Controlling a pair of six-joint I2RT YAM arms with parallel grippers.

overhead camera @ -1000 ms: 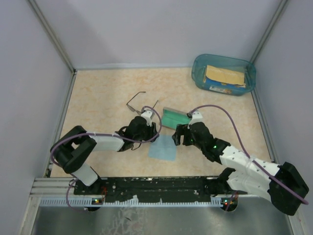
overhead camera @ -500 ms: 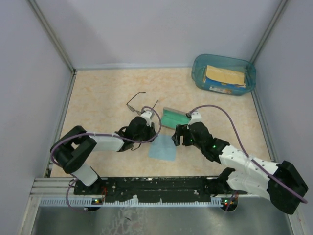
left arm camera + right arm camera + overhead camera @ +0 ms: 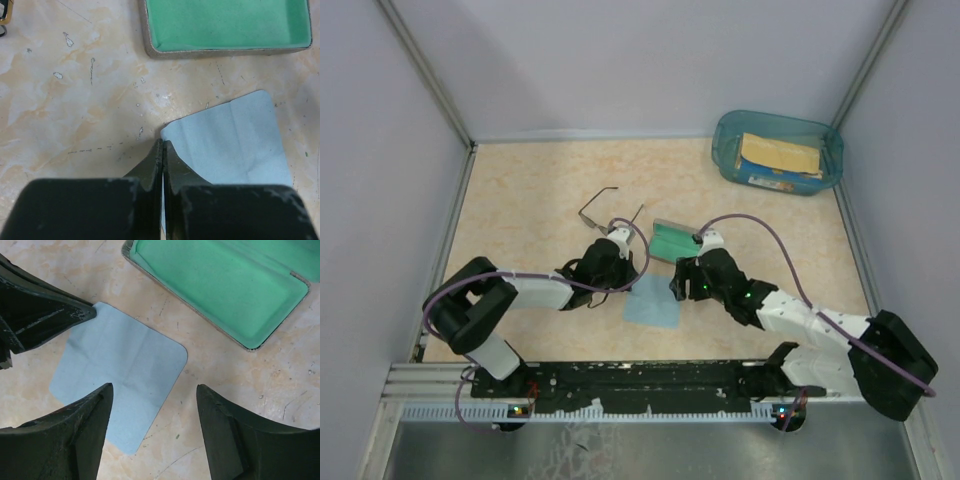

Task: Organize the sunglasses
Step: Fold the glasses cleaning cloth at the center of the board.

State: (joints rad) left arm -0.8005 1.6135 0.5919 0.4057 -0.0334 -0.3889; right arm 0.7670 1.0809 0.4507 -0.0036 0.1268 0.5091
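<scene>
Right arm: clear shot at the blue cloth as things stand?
Likely yes: the right gripper hangs open directly over the cloth, nothing between. Only the left gripper, shut at the cloth's corner, crowds one side.

The sunglasses (image 3: 590,214) lie flat on the pale marbled tabletop (image 3: 520,190), about halfway back and a little left of centre, with nothing holding them. They're a thin dark wire pair, lying unfolded. The front of the frame sits nearest the arms. One slim temple arm runs diagonally off toward the back wall, its tip hooked. A second fine dark line, probably the other temple arm, angles out just to the right. From overhead a dark lens can be made out at the front of the frame.
</scene>
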